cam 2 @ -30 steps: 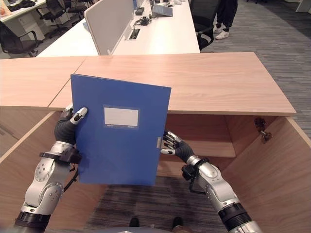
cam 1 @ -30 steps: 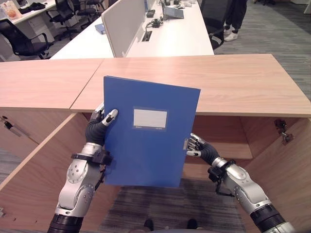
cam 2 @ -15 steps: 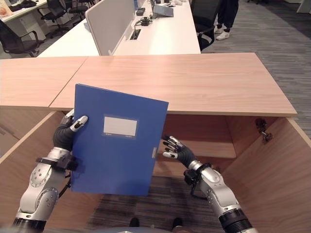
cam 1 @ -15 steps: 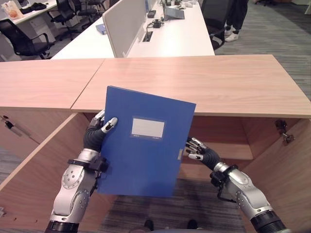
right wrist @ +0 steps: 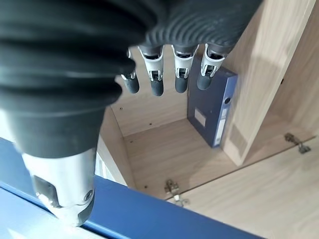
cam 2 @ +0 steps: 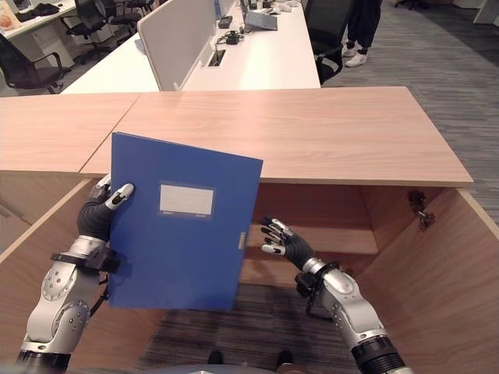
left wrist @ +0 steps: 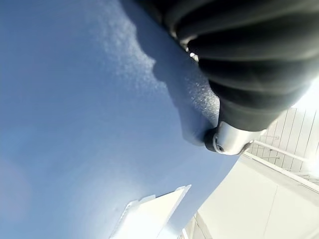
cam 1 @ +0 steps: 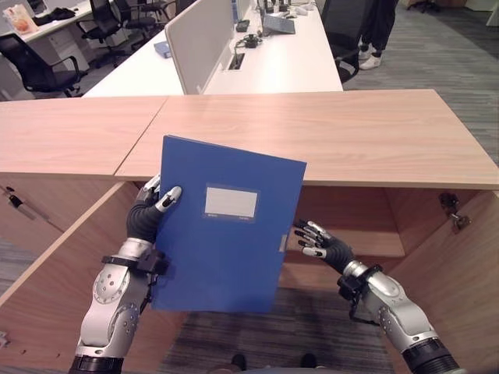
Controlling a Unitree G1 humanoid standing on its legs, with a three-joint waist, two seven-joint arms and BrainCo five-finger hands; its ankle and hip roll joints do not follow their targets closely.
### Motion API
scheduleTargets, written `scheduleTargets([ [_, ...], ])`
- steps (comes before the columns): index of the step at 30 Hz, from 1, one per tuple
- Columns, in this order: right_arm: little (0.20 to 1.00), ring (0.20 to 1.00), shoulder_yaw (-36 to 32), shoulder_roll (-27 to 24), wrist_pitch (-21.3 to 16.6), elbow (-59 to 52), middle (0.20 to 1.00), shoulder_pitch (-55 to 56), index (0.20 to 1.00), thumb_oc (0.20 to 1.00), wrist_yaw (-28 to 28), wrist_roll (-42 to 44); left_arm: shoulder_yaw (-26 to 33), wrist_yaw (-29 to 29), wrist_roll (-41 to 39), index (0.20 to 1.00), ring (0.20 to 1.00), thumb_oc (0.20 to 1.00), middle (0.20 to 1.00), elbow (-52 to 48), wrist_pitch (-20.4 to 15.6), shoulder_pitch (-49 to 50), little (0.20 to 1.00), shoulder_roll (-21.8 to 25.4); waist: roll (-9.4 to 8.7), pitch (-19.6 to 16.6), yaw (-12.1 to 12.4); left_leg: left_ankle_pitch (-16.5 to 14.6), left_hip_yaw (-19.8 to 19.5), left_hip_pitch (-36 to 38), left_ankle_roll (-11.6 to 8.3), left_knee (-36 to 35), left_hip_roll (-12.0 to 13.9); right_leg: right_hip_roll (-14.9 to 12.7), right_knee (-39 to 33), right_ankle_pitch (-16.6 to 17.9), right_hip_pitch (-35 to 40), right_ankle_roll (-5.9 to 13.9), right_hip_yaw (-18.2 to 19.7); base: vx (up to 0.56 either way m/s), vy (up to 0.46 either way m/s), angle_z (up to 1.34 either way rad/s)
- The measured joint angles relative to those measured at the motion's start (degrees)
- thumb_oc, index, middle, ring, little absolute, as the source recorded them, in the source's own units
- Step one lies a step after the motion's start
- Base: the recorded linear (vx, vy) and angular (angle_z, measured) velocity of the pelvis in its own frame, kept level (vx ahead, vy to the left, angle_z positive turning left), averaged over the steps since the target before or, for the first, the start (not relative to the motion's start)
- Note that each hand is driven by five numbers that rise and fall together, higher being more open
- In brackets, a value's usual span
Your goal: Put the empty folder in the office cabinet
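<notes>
The folder [cam 1: 226, 222] stands upright before the open cabinet [cam 1: 366, 214], reaching above its top's front edge.

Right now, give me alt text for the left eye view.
The left hand grips a blue folder by its edge, upright before an open wooden cabinet. The right hand hovers open beside the folder's other edge, not touching it.
</notes>
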Motion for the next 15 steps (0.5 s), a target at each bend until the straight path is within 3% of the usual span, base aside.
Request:
scheduleTargets([
  [15, 1.0, 1.0, 5.0, 1.0, 0.8, -4.4, 1.0, -2.4, 1.0, 1.0, 2.0, 0.2, -1.4, 0.4, 2.2, 0.2, 0.2, 0.2, 0.2, 0.0, -0.2, -2.6, 0.2, -0.8, -0.98, -0.9, -0.1, 0.0, 1.0, 0.0, 0.0, 0.3, 0.0, 0.0, 0.0, 0.2, -0.5, 0.24, 0.8, 0.0, -0.002, -0.02],
])
